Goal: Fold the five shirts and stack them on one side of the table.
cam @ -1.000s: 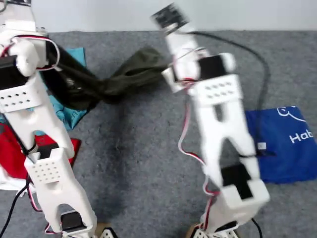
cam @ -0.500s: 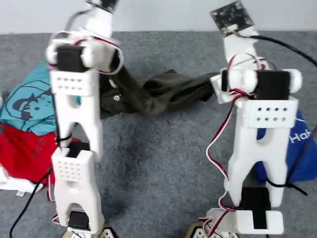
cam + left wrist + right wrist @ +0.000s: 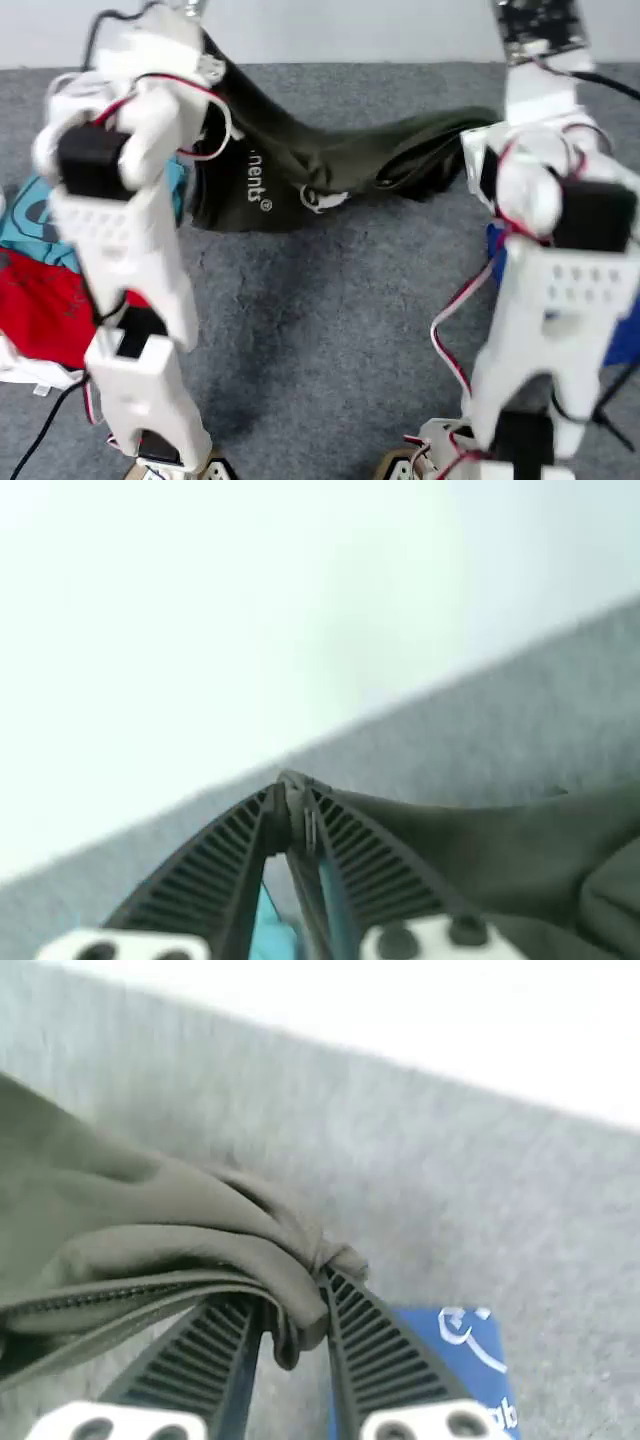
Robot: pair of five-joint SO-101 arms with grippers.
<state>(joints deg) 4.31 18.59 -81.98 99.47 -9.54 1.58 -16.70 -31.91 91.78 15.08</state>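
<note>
A dark olive shirt (image 3: 330, 165) hangs stretched between the two arms above the grey table (image 3: 320, 330). My left gripper (image 3: 292, 815) is shut on one end of the olive shirt (image 3: 500, 850), at the far left of the table. My right gripper (image 3: 292, 1310) is shut on the other end of the olive shirt (image 3: 150, 1230), at the far right. A folded blue shirt (image 3: 455, 1360) lies on the table under the right arm. On the left lie a teal shirt (image 3: 25, 215), a red shirt (image 3: 45, 310) and a white one (image 3: 25, 365).
The left arm (image 3: 130, 250) and the right arm (image 3: 555, 260) stand tall over the near half of the table. A pale wall (image 3: 350, 30) runs along the table's far edge. Bare grey surface lies between the arms.
Both arms have lifted and drawn apart, pulling the olive shirt up and stretching it wider. The shirt's printed side has come into sight.
</note>
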